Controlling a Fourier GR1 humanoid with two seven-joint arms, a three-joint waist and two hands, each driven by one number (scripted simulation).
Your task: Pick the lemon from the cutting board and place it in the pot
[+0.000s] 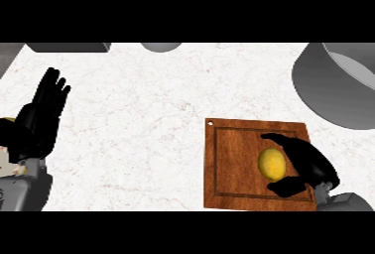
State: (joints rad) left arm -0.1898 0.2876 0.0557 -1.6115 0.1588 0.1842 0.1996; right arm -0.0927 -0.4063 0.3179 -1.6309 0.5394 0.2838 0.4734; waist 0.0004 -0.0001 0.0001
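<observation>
Lemon (271, 163) on cutting board (230, 166), outside pot (333, 89)

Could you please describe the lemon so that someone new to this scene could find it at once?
On the white counter, find the wooden cutting board at lower right, below the grey pot. The lemon is over the board's right half, inside the curled right robot hand. It is the only yellow, oval thing there.

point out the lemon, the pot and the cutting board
lemon (271, 163), head view, middle of its yellow skin
pot (326, 84), head view, grey outer wall
cutting board (233, 163), head view, bare wood left of the lemon
</observation>
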